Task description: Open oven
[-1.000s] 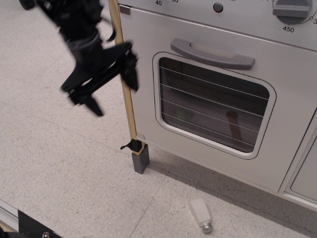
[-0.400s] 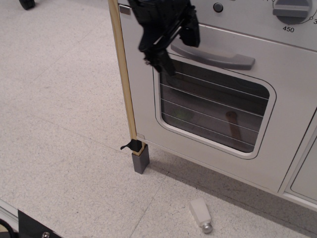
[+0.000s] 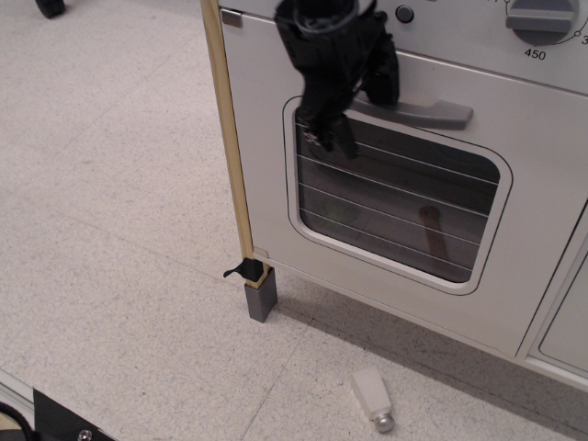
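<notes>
The white toy oven point(image 3: 514, 303) fills the right side, its door shut. The door has a dark rounded glass window point(image 3: 413, 211) and a grey bar handle point(image 3: 432, 112). My black gripper point(image 3: 360, 108) is in front of the door at the handle's left end, which it hides. It is open: one finger point(image 3: 335, 138) hangs below the handle over the window's top left corner, the other point(image 3: 383, 81) is up by the handle's top. I cannot tell whether the fingers touch the handle.
Grey knobs point(image 3: 540, 18) and a dark button point(image 3: 404, 13) sit above the door. Light wood trim point(image 3: 230, 156) runs down the oven's left edge to a grey foot point(image 3: 261, 299). A small white piece point(image 3: 371, 398) lies on the speckled floor. A plain white panel door point(image 3: 568, 322) is at right.
My gripper has swung from the left of the oven, across the wood trim, to the right and onto the left end of the handle. The door has not moved.
</notes>
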Controlling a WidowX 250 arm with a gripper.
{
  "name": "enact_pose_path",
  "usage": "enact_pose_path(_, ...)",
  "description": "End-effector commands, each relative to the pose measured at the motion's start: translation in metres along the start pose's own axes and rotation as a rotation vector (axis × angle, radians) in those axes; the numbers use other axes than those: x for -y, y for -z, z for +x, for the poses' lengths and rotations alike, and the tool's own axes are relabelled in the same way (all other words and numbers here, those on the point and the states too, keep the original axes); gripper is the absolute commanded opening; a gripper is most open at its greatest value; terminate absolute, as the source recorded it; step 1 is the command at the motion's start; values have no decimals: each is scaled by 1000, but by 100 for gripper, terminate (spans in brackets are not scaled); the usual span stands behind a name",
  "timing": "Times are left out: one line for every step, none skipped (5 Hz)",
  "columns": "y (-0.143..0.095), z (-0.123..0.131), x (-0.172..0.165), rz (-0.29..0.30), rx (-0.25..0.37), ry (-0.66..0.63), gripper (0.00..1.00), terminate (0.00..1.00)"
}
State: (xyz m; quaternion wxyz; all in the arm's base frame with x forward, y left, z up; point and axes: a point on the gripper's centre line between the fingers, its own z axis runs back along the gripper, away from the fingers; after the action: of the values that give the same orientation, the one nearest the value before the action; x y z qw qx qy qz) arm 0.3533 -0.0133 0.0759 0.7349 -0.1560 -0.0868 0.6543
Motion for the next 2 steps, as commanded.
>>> enact_pose_path(-3, 4, 22, -71, -20, -57, 100, 0)
enact_pose_path(-3, 7, 18, -55, -24, -60, 100, 0)
